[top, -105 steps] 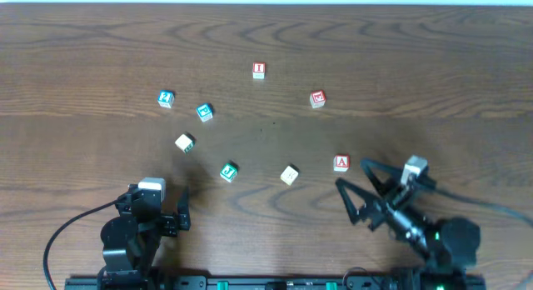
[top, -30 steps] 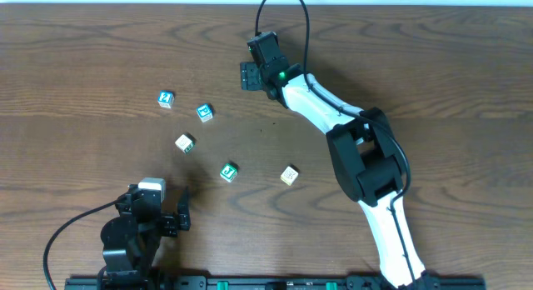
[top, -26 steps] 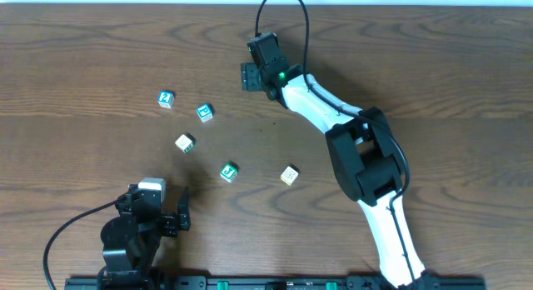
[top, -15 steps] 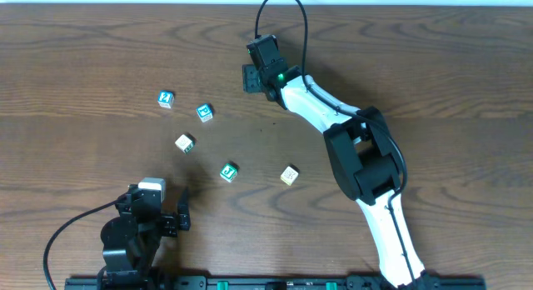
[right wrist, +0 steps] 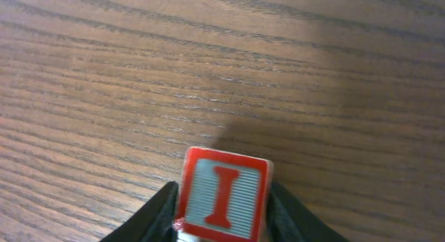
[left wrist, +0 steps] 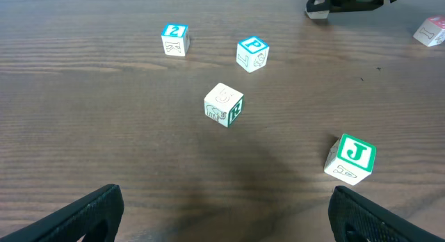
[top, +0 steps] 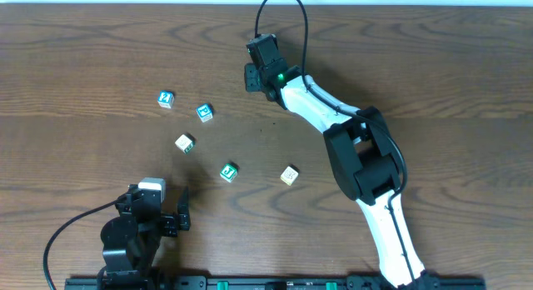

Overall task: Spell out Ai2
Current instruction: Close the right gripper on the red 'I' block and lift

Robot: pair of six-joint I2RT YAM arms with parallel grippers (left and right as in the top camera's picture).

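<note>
In the right wrist view the cube with a red "I" (right wrist: 222,195) sits on the wood, and my right gripper (right wrist: 222,204) has a dark finger pressed against each of its sides. Seen from overhead, the right gripper (top: 251,77) is at the far centre of the table and covers that cube. The blue "2" cube (top: 166,98) (left wrist: 175,39) lies far left. The "A" cube is hidden under the right arm. My left gripper (top: 156,208) (left wrist: 222,215) rests open near the front edge, with nothing between its fingers.
A blue "P" cube (top: 205,112) (left wrist: 252,53), a white cube (top: 185,143), a green "J" cube (top: 229,171) (left wrist: 351,157) and a pale cube (top: 289,175) lie mid-table. The white right arm (top: 358,157) stretches diagonally across the right half. A red-printed cube (left wrist: 432,31) shows at the edge.
The right arm came from the front right to the far centre. Over the last second its jaws have narrowed onto the "I" cube. The left arm has not moved.
</note>
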